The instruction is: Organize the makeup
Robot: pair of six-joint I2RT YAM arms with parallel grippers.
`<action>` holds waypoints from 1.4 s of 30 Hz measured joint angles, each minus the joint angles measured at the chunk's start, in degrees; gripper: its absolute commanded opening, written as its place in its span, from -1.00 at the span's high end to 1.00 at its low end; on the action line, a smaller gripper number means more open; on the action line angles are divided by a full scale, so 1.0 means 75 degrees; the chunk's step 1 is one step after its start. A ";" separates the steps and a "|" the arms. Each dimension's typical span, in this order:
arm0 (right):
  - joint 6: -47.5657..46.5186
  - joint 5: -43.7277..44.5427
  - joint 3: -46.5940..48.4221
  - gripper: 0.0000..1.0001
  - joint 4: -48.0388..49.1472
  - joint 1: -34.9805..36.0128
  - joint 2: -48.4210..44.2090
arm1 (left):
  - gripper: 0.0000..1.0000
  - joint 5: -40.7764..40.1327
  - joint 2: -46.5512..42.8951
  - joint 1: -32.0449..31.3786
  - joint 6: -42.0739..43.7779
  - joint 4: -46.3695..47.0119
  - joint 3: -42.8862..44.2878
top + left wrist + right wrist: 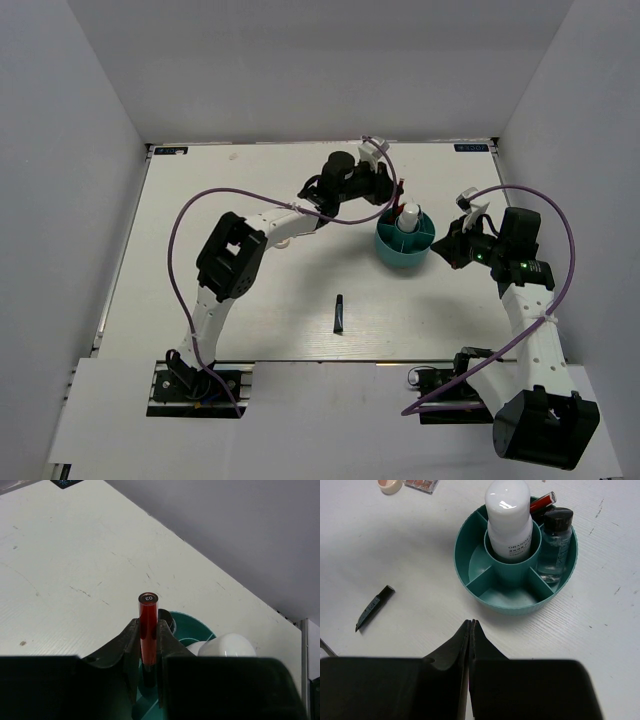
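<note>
White, finely scuffed tabletop [250,300] fills the overhead view between grey walls. A round teal tub [400,262] stands at centre right, and a slim black tube [340,314] lies flat at lower centre. The left arm bends across to the tub's upper rim; the right arm angles in from the right.

Left wrist view: the left gripper [148,630] pinches a glossy red tube [148,612] upright over the tub.

Right wrist view: the right gripper [471,625] is pressed together and empty, just below the ribbed tub. The centre cup holds a smooth white bottle [509,515], and a clear dark-capped bottle [555,540] stands in a right compartment. A beige compact [390,485] and a pink palette [422,484] sit at upper left.
</note>
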 measured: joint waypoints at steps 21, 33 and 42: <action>0.0058 -0.0012 0.0000 0.68 0.0061 0.0000 0.0000 | 0.18 -0.0530 0.0076 -0.0181 0.0516 -0.0437 -0.0306; -0.0933 -0.0825 0.0181 0.06 -0.0495 0.0000 -0.0041 | 0.01 -0.0988 -0.0813 -0.0154 0.0711 -0.0527 -0.0321; -0.3818 -0.2311 0.0600 0.37 -0.2247 0.0402 -0.0012 | 0.64 -0.2224 -0.4680 0.0047 0.0289 -0.2031 -0.2119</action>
